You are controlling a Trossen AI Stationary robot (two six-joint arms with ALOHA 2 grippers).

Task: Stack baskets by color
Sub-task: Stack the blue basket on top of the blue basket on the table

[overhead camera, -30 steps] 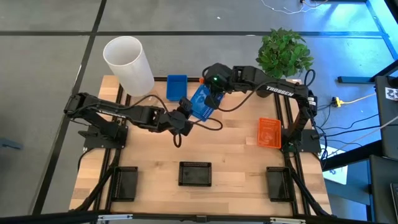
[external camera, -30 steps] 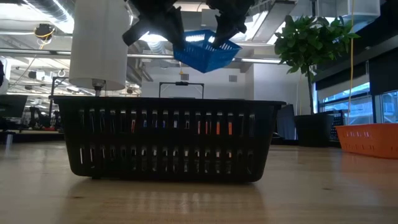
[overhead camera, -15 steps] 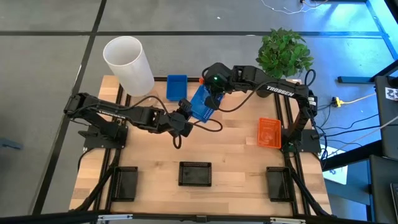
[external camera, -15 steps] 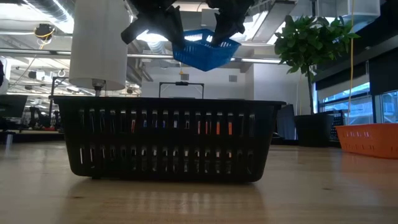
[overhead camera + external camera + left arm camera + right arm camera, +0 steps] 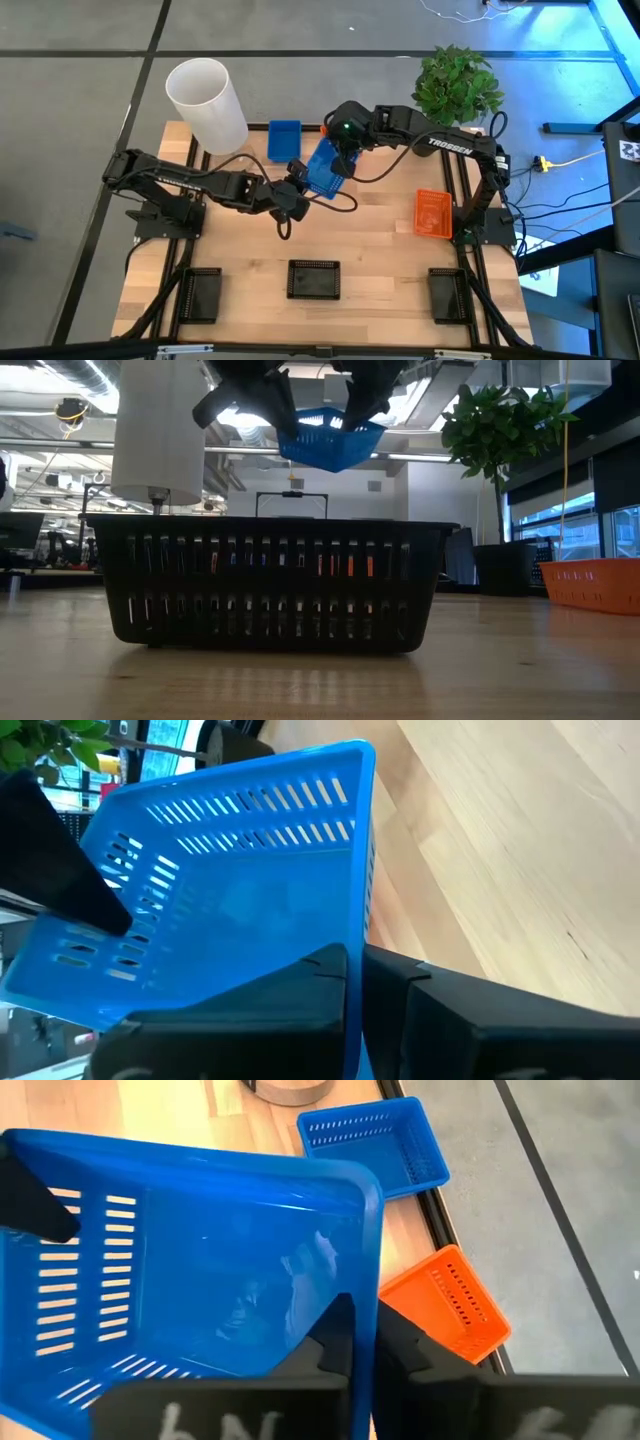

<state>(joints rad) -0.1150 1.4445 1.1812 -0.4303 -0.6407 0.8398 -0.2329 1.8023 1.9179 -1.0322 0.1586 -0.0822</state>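
Note:
A blue basket (image 5: 325, 165) hangs in the air above the table's far middle, held between both grippers. My left gripper (image 5: 300, 184) is shut on its near-left side, my right gripper (image 5: 341, 158) on its far-right side. In the low view this basket (image 5: 330, 445) floats well above the table. A second blue basket (image 5: 284, 140) rests on its base on the table at the far edge. An orange basket (image 5: 432, 213) lies at the right. Three black baskets (image 5: 314, 279) stand along the near edge. My left gripper holds one wall of the blue basket at its rim (image 5: 358, 935), one finger inside the basket and one outside. It comes from the table's left, slanting down. The basket is lifted clear of the table. My right gripper holds the opposite wall at its rim (image 5: 372, 1270), one finger inside and one outside. It comes from the table's far right, slanting down. The basket hangs clear of the table between the two grippers.
A tall white cylinder (image 5: 206, 103) stands at the far left and a potted plant (image 5: 457, 85) at the far right. Another orange basket (image 5: 445, 1315) lies by the far edge next to the resting blue basket (image 5: 375, 1145). Bare wood lies in the table's middle.
Both grippers have stayed in place and rolled a little at the wrist. The held blue basket, tilted a second ago, has turned closer to level in the low view and stays clear of the table.

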